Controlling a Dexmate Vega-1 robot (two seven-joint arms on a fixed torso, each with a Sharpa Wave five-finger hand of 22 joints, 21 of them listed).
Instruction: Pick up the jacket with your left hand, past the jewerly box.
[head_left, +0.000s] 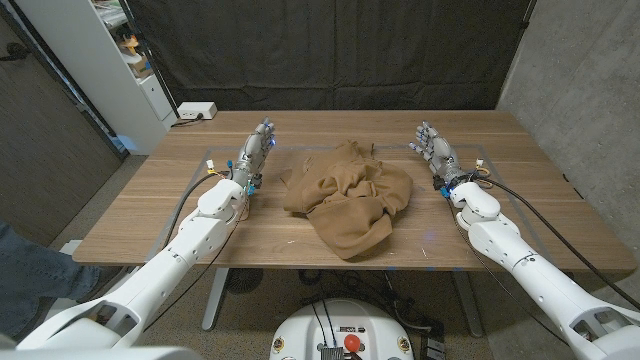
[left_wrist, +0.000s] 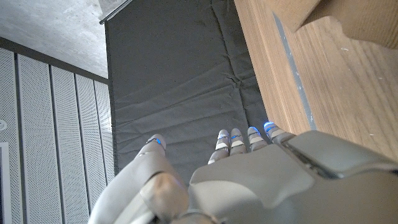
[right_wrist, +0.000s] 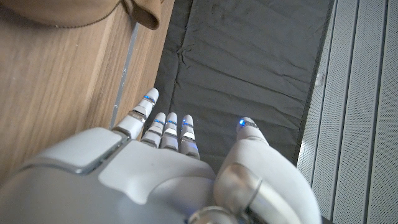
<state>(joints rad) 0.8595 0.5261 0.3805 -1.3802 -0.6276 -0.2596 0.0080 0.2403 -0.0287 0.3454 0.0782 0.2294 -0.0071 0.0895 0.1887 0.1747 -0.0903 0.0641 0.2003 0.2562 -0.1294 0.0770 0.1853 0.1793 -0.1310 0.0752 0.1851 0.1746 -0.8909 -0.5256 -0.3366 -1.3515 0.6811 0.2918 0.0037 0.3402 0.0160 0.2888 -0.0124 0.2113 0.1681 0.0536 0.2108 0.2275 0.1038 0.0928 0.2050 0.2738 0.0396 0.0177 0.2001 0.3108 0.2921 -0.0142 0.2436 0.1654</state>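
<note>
The left robot hand is held on its edge above the wooden desk, fingers stretched forward and slightly apart, holding nothing. In the left wrist view the same left robot hand shows its grey back with the fingers extended, blue lights glowing at their tips, the thumb set off to one side, and nothing between them. The right robot hand mirrors it on the other side of the desk, also upright on its edge with its fingers spread and empty; in the right wrist view the right robot hand reaches out with straight fingers and a separate thumb, grasping nothing.

Between the two robot hands lies the crumpled brown fabric jacket, bunched in a loose heap on the desk. It sits just to the inner side of the left robot hand, near but not touching it, and likewise near the right robot hand without contact. A corner of the jacket shows beside the left robot hand in the left wrist view, and a brown fold of the jacket shows in the right wrist view.

Beyond the fingertips of both robot hands, past the far edge of the desk, hangs a dark black cloth curtain. Further out from the left robot hand stands a white shelving unit, with a small white box near it on the far left corner of the desk.
</note>
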